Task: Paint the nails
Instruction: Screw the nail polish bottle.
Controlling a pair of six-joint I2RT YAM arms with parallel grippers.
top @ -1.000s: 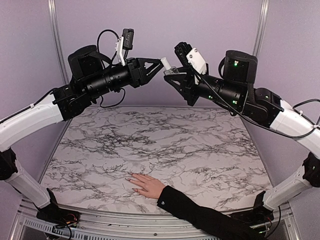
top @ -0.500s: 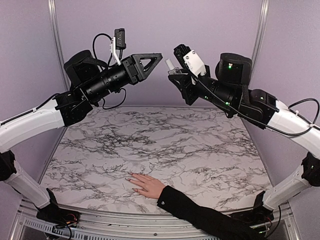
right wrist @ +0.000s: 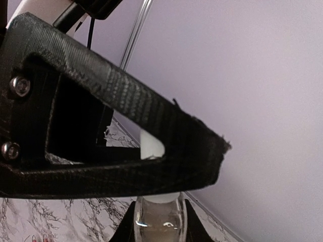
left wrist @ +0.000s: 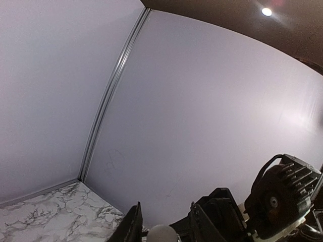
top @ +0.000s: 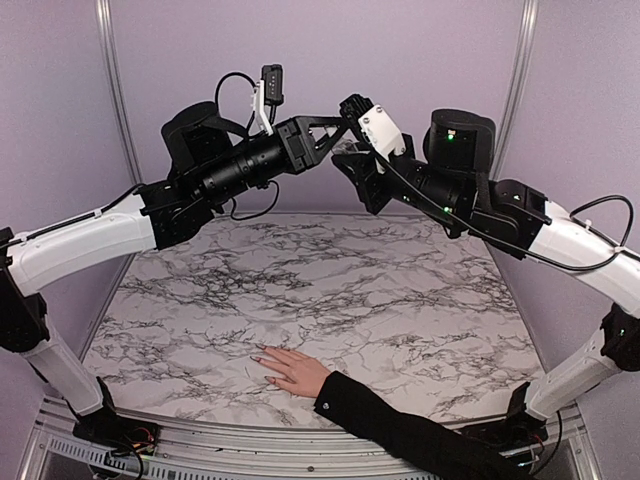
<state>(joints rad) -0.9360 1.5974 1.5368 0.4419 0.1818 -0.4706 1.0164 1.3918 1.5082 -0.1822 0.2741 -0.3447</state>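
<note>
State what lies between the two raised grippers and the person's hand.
Only bare marble tabletop, in the top external view; left gripper and right gripper meet high above the hand.

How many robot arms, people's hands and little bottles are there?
Black-and-white robot arms: 2
Pale human hand in a black sleeve: 1
Small clear bottle with a white cap: 1
Total: 4
</note>
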